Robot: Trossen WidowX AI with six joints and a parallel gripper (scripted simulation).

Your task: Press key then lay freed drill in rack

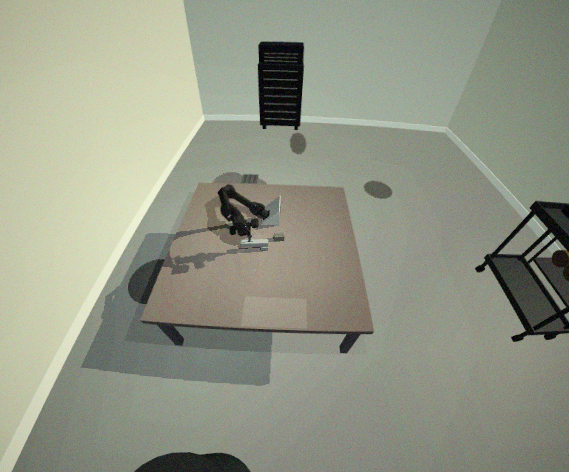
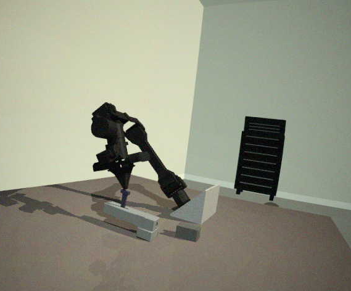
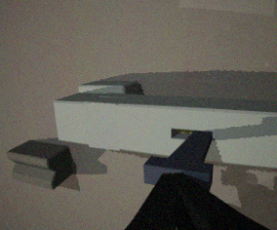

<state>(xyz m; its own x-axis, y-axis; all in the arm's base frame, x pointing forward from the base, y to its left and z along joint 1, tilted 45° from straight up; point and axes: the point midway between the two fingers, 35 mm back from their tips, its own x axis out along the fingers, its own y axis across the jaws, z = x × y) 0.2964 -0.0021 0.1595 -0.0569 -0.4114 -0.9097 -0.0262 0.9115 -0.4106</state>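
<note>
One blue T-shaped key stands in the white beam on the desk, below the narrow, empty tool; seen from the top, a grey block lies toward two o'clock.

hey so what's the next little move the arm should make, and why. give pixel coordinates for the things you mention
Probably a short press straight downward with the pincer (image 2: 124,188) (image 3: 171,182) kept shut. Its closed tip is right over the head of the dark blue key (image 2: 124,198) (image 3: 190,152), and the key's shaft stands up out of the slot in the pale block (image 2: 130,216) (image 3: 107,124), so it seems to have room to sink.
</note>
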